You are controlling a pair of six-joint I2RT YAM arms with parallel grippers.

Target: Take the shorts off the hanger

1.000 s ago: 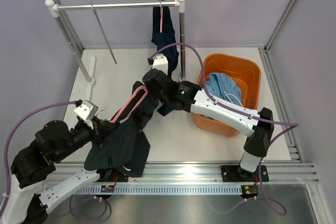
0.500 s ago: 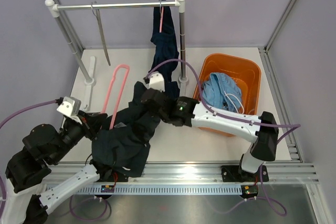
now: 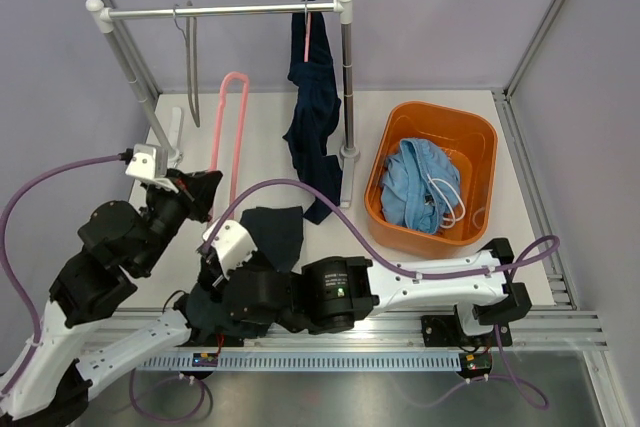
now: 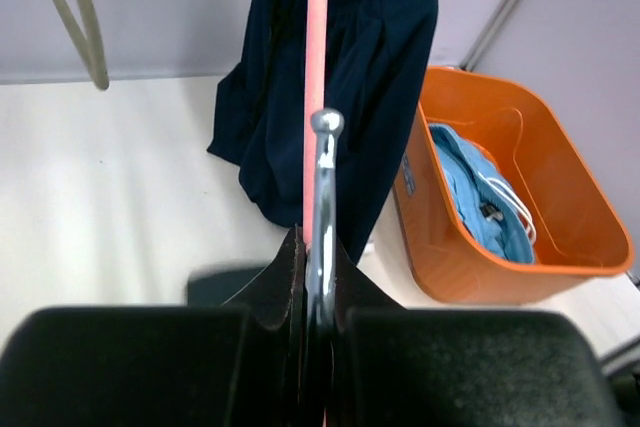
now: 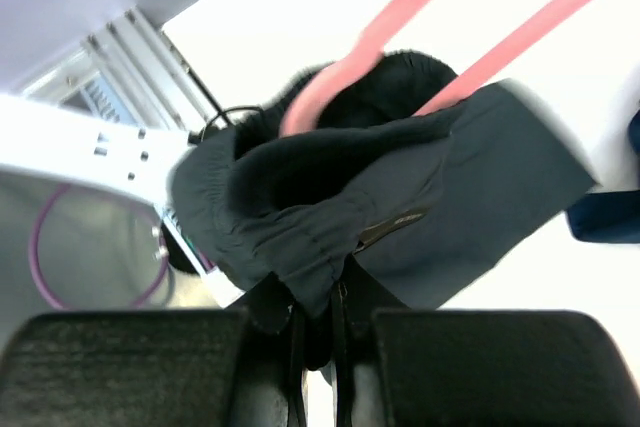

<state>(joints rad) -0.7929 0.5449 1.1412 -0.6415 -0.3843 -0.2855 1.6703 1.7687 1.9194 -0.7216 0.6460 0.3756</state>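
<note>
In the top view my left gripper is shut on the metal hook of a pink hanger, which points away toward the rail. The right gripper is shut on the waistband of the charcoal shorts, bunched at the near left of the table. In the right wrist view the hanger's pink end lies at the opening of these shorts; whether it is inside them I cannot tell. Dark navy shorts hang from the rail. Light blue shorts lie in the bin.
The metal rail on its two posts spans the back, with a bare grey hanger on its left half. The orange bin stands at the right. The right arm's long link runs along the table's near edge.
The left gripper has drawn the pink hanger up and back, away from the charcoal shorts. The right arm has swung to the near left with the shorts.
</note>
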